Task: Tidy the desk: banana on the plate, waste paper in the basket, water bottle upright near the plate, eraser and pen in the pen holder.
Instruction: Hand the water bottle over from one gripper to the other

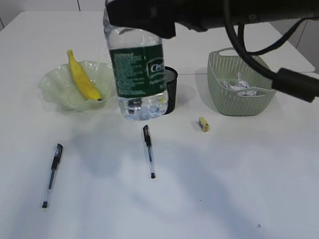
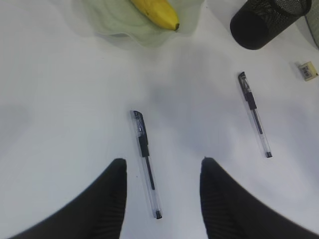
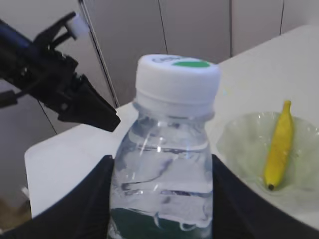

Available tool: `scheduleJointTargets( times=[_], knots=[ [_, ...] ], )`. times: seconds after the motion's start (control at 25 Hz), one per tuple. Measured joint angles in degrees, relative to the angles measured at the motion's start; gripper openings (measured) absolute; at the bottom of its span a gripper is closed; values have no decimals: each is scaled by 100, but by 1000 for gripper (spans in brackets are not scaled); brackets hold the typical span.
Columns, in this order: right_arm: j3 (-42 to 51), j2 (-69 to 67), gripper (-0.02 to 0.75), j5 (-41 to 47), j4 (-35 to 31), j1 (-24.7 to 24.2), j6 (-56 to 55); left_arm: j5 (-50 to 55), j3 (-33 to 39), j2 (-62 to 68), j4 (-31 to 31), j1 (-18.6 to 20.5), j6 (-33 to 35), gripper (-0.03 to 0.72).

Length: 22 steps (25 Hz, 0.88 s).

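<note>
My right gripper [image 3: 162, 199] is shut on the water bottle [image 3: 169, 124] and holds it upright above the desk [image 1: 224, 189]. In the exterior view the water bottle [image 1: 137, 74] hangs from the right gripper [image 1: 139, 20], in front of the pen holder [image 1: 171, 89]. The banana [image 1: 82, 79] lies on the plate [image 1: 50, 84]. The waste paper [image 1: 241, 87] lies in the basket [image 1: 239, 107]. The eraser [image 1: 203, 124] and two pens [image 1: 51, 174] [image 1: 148, 149] lie on the desk. My left gripper [image 2: 163, 162] is open above the left pen [image 2: 144, 149].
The left wrist view also shows the second pen [image 2: 255, 115], the pen holder [image 2: 264, 20], the eraser [image 2: 308, 70] and the banana [image 2: 157, 12] on the plate [image 2: 129, 35]. The right arm's cables [image 1: 259, 55] hang over the basket.
</note>
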<state>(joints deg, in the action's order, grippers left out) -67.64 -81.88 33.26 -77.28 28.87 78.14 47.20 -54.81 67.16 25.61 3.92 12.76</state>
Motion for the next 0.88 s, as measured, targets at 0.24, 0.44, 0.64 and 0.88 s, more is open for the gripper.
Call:
scheduleJointTargets(
  times=[0.24,0.44,0.64,0.88],
  knots=[
    [0,-25,365,13,-827,0,642,-828,0,0,0,0,135,326],
    [0,-37,365,13,-884,0,677,-2014,0,0,20,0,450,310],
    [0,-98,365,13,-899,0,703,-2962,84,0,64,0,638,307],
    [0,-120,365,2,-899,0,815,-4720,1030,0,71,-742,659,299]
  ],
)
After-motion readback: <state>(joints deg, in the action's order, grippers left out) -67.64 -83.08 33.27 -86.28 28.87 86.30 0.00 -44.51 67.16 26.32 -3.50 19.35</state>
